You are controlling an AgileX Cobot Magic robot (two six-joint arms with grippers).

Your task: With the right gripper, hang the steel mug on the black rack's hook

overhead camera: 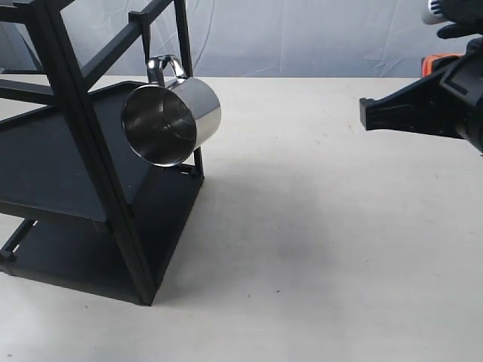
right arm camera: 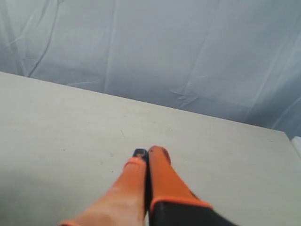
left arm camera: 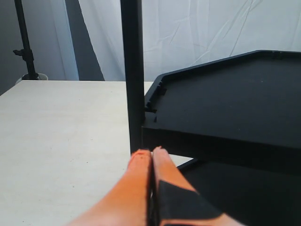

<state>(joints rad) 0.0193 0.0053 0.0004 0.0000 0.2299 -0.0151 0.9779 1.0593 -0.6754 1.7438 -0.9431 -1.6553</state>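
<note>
The steel mug (overhead camera: 172,121) hangs by its looped handle (overhead camera: 166,68) from the hook (overhead camera: 148,45) on the black rack (overhead camera: 75,151), its mouth facing the camera. No gripper touches it. My right gripper (overhead camera: 367,115) is far to the right, well clear of the rack; in the right wrist view the right gripper (right arm camera: 147,154) is shut and empty over bare table. The left gripper (left arm camera: 150,153) is shut with its orange fingers pressed together, close to a rack post (left arm camera: 133,70) and a tray shelf (left arm camera: 235,103). The left arm does not show in the exterior view.
The pale table (overhead camera: 324,241) spreads to the right of the rack and in front of it. A grey cloth backdrop (overhead camera: 302,38) hangs behind. A dark stand (left arm camera: 26,47) rises beyond the table's far edge in the left wrist view.
</note>
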